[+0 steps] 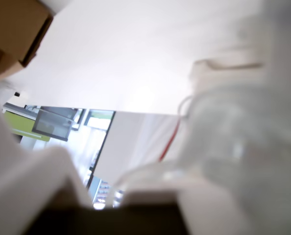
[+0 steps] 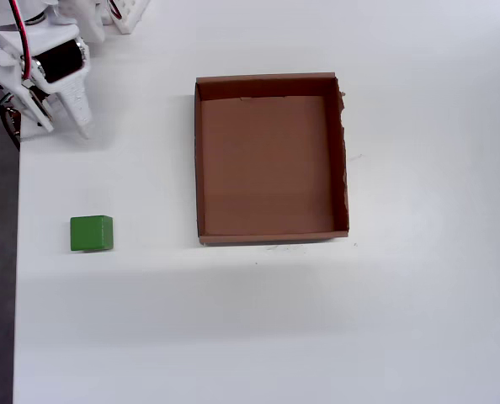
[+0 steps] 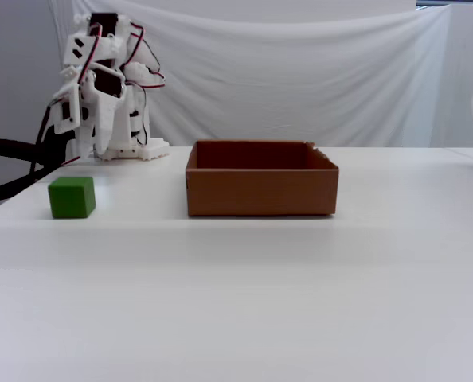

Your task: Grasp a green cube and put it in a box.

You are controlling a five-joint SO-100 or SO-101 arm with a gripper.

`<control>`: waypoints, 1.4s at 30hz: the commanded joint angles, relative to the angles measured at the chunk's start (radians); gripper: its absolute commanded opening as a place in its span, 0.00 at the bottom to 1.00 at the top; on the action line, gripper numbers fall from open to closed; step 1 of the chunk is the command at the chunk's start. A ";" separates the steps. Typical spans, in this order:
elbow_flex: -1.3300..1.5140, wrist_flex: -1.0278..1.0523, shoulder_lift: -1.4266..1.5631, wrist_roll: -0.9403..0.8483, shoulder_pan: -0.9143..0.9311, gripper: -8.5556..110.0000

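- White tabletop [image 3: 244, 294] fills the foreground of the fixed view, bare and nearest the lens; from overhead [image 2: 418, 320] it covers nearly the whole picture, with a dark strip beyond its left edge.
- Behind the table in the fixed view hangs a white cloth backdrop [image 3: 300, 72] with soft folds.
- The box [image 2: 271, 238], a shallow brown cardboard tray, lies near the middle of the table in the overhead view, its floor bare and its right wall a little ragged. In the fixed view [image 3: 260, 191] it shows its long front wall; in the wrist view only a brown corner [image 1: 13, 34] shows at the upper left.
- The white arm [image 3: 101, 95], with red and black wires, stands folded at the far left corner of the table in the fixed view.
- The gripper [image 2: 61, 105] points down at the table's upper left corner from overhead, well apart from both box and cube. It holds nothing, but I cannot tell whether its jaws are parted or closed; the wrist view is a pale blur.
- The green cube [image 2: 91, 233] rests flat on the table near the left edge overhead, well left of the box and below the gripper in the picture. In the fixed view [image 3: 71, 196] it sits left of the box, apart from it.
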 commanded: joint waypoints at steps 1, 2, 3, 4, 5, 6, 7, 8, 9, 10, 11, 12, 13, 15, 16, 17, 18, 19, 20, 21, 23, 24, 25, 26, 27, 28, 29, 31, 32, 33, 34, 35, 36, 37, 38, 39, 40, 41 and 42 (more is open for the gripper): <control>-0.012 -0.094 -0.012 -0.009 0.014 0.26; -0.021 -0.110 -0.029 -0.021 0.017 0.26; -0.034 -0.114 -0.051 -0.066 0.021 0.26; -0.048 -0.114 -0.077 -0.117 0.028 0.26; -0.061 -0.114 -0.104 -0.169 0.034 0.26; -0.080 -0.123 -0.143 -0.229 0.040 0.26; -0.097 -0.140 -0.175 -0.264 0.048 0.26; -0.120 -0.156 -0.210 -0.298 0.057 0.26; -0.141 -0.181 -0.249 -0.324 0.063 0.26; -0.166 -0.199 -0.285 -0.351 0.064 0.27; -0.196 -0.213 -0.328 -0.368 0.064 0.27; -0.233 -0.219 -0.376 -0.377 0.064 0.28; -0.273 -0.219 -0.426 -0.396 0.063 0.28; -0.379 -0.206 -0.548 -0.417 0.052 0.28; -0.423 -0.204 -0.601 -0.417 0.044 0.28; -0.472 -0.202 -0.661 -0.417 0.035 0.28; -0.508 -0.201 -0.704 -0.417 0.028 0.28; -0.538 -0.199 -0.742 -0.417 0.021 0.28; -0.563 -0.199 -0.779 -0.417 0.015 0.28; -0.586 -0.201 -0.816 -0.417 0.009 0.29; -0.646 -0.193 -0.902 -0.417 -0.009 0.29; -0.680 -0.184 -0.948 -0.417 -0.018 0.29; -0.715 -0.172 -0.994 -0.417 -0.029 0.30; -0.750 -0.161 -1.042 -0.416 -0.040 0.31; -0.782 -0.156 -1.085 -0.411 -0.051 0.31; -0.810 -0.155 -1.123 -0.408 -0.061 0.31; -0.836 -0.153 -1.160 -0.408 -0.067 0.32; -0.881 -0.152 -1.229 -0.408 -0.080 0.33; -0.900 -0.153 -1.262 -0.408 -0.083 0.33; -0.923 -0.152 -1.295 -0.413 -0.086 0.33; -0.951 -0.146 -1.330 -0.416 -0.086 0.33; -0.973 -0.140 -1.358 -0.416 -0.086 0.33; -0.991 -0.135 -1.381 -0.417 -0.086 0.33; -1.008 -0.133 -1.401 -0.417 -0.087 0.33; -1.019 -0.143 -1.417 -0.417 -0.091 0.33; -1.028 -0.156 -1.431 -0.417 -0.092 0.33; -1.039 -0.167 -1.443 -0.417 -0.095 0.33; -1.048 -0.176 -1.454 -0.417 -0.097 0.33; -1.057 -0.183 -1.465 -0.419 -0.098 0.33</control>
